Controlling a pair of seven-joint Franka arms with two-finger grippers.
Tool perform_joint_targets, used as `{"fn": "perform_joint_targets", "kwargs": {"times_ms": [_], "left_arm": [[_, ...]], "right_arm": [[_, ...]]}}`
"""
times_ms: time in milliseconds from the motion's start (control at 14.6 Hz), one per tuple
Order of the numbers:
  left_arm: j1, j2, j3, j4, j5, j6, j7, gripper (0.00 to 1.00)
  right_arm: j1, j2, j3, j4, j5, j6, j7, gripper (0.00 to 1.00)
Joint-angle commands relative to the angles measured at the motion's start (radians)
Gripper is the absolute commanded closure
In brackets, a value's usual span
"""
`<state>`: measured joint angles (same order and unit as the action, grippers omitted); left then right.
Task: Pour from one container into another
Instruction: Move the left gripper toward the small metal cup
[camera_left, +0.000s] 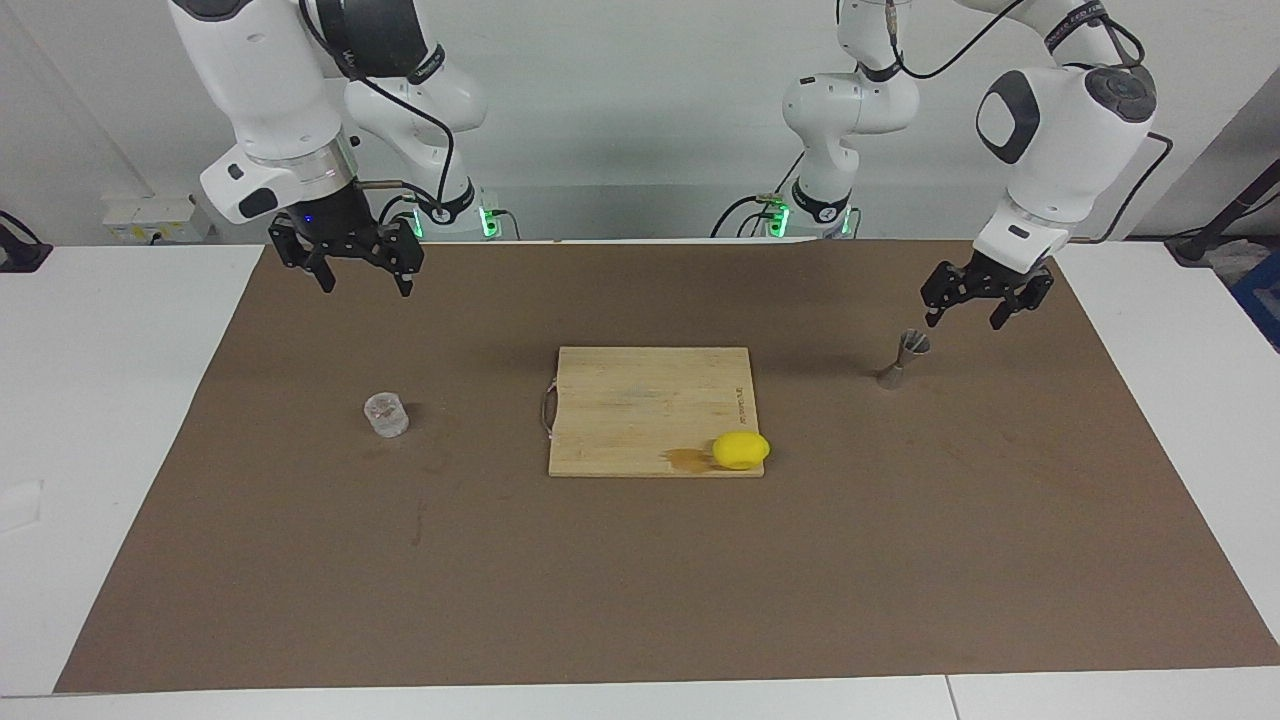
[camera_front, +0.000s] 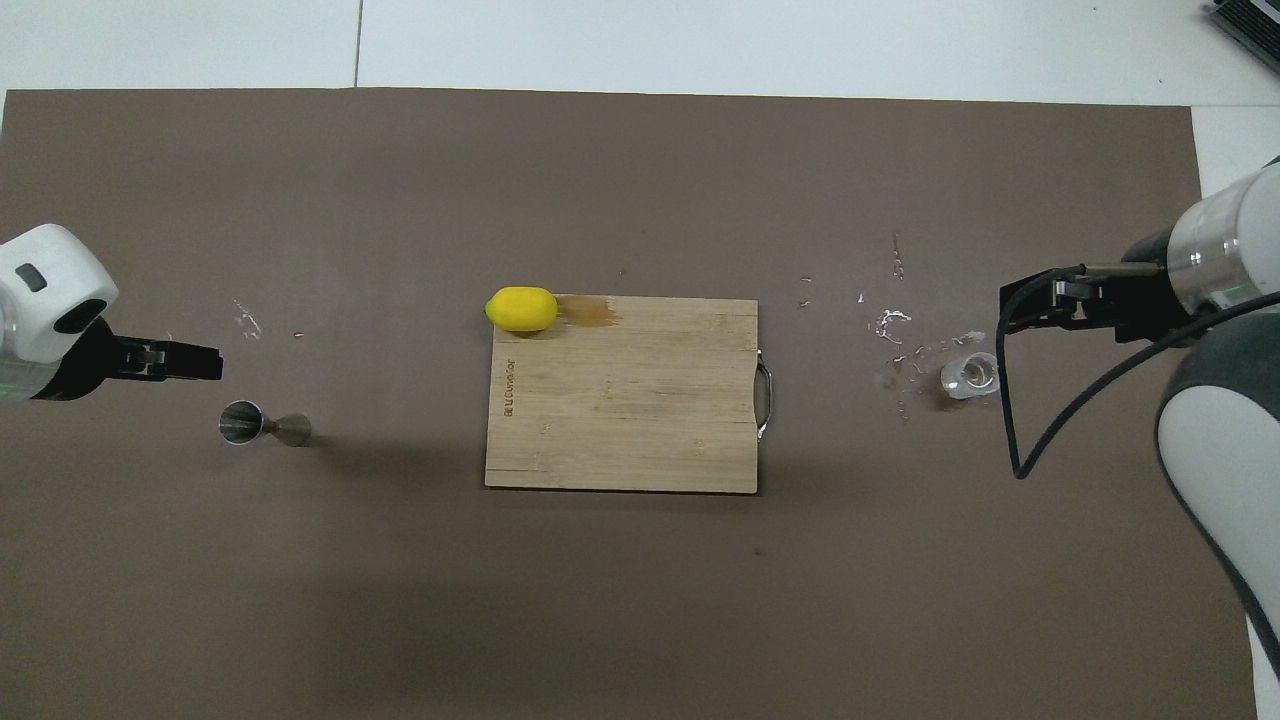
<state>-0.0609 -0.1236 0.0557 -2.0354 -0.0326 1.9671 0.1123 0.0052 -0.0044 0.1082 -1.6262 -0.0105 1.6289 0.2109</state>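
Taking the cutting board (camera_left: 650, 410) as landmark. Nearest the robots: right gripper (camera_left: 346, 262) hanging open and empty, waiting above the mat toward the right arm's end from the board. Left gripper (camera_left: 978, 296) open too, empty, up in the air by the jigger (camera_left: 903, 358), probably lining up for a grasp. Jigger upright off the board's left-arm end; small glass (camera_left: 385, 414) off its other end, likely the receiving vessel. Farthest: 1 lemon (camera_left: 741, 450) on the board's corner, out of the way.

Bare mat (camera_left: 620, 580) surrounds the jigger (camera_left: 903, 358); nothing crowds it.
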Motion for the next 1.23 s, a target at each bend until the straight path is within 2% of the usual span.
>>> {"fn": "perform_joint_targets", "kwargs": {"times_ms": [0, 137, 205, 479, 890, 1164], "left_arm": [[0.0, -0.04, 0.01, -0.057, 0.008, 0.005, -0.011, 0.0], [0.012, -0.039, 0.012, -0.052, -0.03, 0.007, 0.009, 0.0], [0.033, -0.033, 0.013, -0.054, -0.099, 0.01, 0.045, 0.0], [0.116, 0.018, 0.013, -0.051, -0.294, 0.006, 0.392, 0.0], [0.231, 0.116, 0.013, -0.019, -0.584, -0.059, 0.753, 0.0], [0.325, 0.275, 0.013, 0.081, -0.704, -0.219, 1.137, 0.0]], "right_arm": [[-0.016, -0.008, 0.004, -0.011, 0.024, -0.006, -0.031, 0.0], [-0.016, -0.008, 0.004, -0.011, 0.024, -0.006, -0.031, 0.0], [-0.016, -0.008, 0.004, -0.011, 0.024, -0.006, -0.033, 0.0], [-0.016, -0.008, 0.004, -0.011, 0.024, -0.006, -0.036, 0.0], [-0.016, -0.008, 0.004, -0.011, 0.024, -0.004, -0.027, 0.0], [-0.016, -0.008, 0.004, -0.011, 0.024, -0.008, 0.031, 0.0]]}}
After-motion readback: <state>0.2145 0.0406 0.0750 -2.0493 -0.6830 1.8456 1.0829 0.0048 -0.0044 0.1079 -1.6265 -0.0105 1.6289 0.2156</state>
